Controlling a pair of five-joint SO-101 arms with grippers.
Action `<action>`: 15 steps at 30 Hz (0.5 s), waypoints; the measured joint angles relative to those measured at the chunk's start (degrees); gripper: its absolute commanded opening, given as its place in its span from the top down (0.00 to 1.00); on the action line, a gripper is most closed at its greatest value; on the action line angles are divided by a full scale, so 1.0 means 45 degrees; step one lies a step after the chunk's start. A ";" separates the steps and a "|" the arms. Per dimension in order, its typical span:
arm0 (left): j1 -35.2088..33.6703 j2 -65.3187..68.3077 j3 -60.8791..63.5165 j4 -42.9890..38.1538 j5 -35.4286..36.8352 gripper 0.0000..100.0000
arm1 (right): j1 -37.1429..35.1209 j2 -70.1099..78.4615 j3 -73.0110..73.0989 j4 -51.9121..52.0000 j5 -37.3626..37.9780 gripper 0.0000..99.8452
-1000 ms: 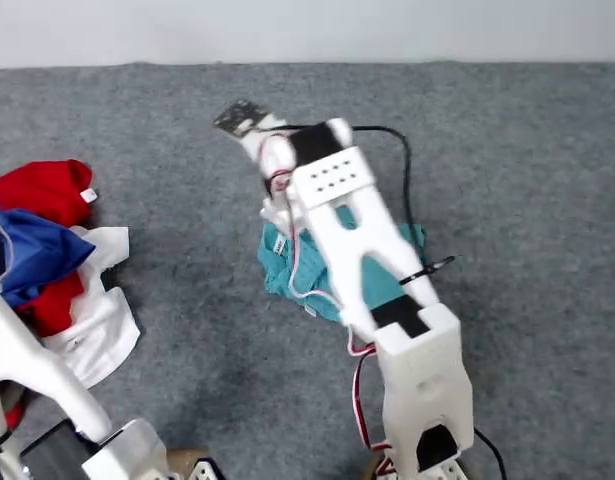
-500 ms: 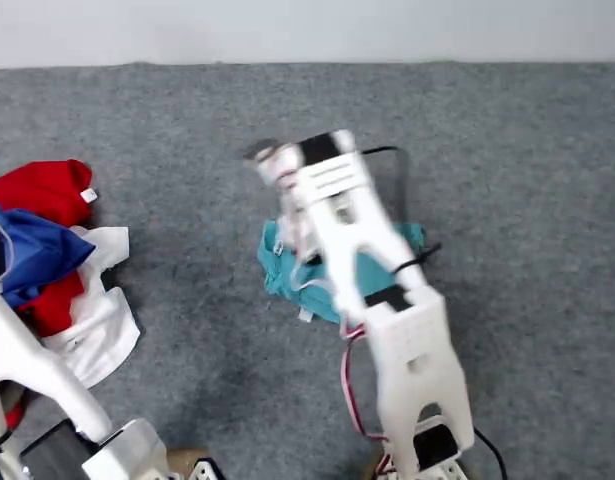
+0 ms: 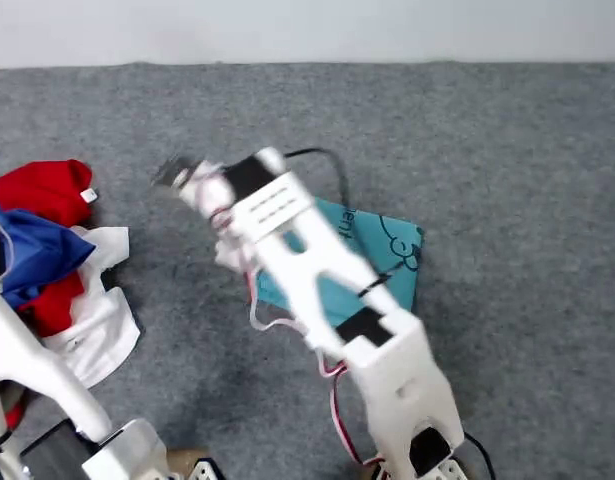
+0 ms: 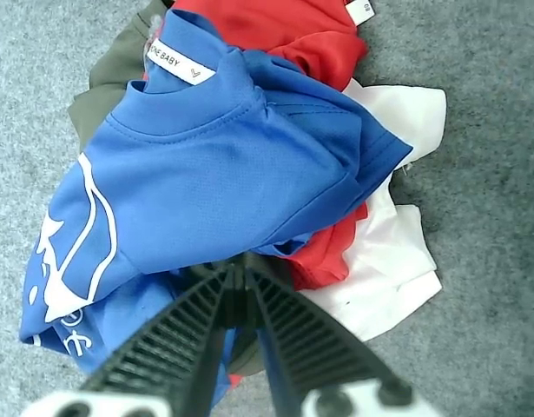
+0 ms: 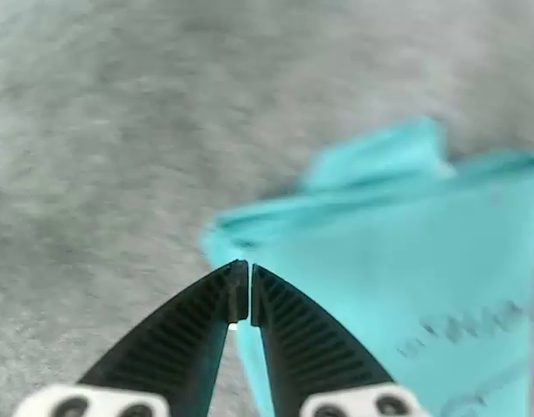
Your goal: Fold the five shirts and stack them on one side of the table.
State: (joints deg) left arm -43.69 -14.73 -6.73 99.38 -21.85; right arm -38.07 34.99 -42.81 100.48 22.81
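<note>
Currently right gripper (image 5: 240, 271) closed, holding edge of teal shirt (image 5: 379, 261).

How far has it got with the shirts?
The teal shirt is still being folded. The right gripper is shut on its edge, the left gripper shut over the crumpled blue shirt. It, the red shirt, white shirt and olive shirt lie heaped unfolded; no stack.

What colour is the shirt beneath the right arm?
The shirt is teal; clearest in the high view.
</note>
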 measured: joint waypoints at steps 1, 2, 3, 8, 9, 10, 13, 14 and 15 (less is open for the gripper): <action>0.0000 0.0000 0.0000 0.0000 0.0000 0.98 | 0.0449 -0.0039 0.0000 0.0000 0.0000 0.99; 0.0000 0.0000 0.0000 0.0000 0.0000 0.98 | 0.0860 -0.0039 0.0000 0.0000 0.0000 0.99; 0.0000 0.0000 0.0000 0.0000 0.0000 0.98 | 0.1250 -0.0039 0.0000 0.0000 0.0000 0.99; 0.0000 0.0000 0.0000 0.0000 0.0000 0.98 | 0.2520 0.0449 0.0000 0.0000 0.0274 0.99; 0.0000 0.0000 0.0000 0.0000 0.0000 0.98 | 0.2540 0.0762 0.0000 0.0000 0.0274 0.99; 0.0000 0.0000 0.0000 0.0000 0.0000 0.98 | 0.2540 0.1133 0.0000 0.0000 0.0293 0.99; 0.0000 0.0000 0.0000 0.0000 0.0000 0.98 | 0.2168 0.1895 0.0000 0.0000 0.0313 0.99; 0.0000 0.0000 0.0000 0.0000 0.0000 0.98 | 0.1875 0.2032 0.0000 0.0000 0.0313 0.99; 0.0000 0.0000 0.0000 0.0000 0.0000 0.98 | 0.1504 0.2090 0.0000 0.0000 0.0156 0.99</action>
State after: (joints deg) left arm -43.69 -14.73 -6.73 99.38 -21.85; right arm -31.30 44.40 -42.81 100.48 23.52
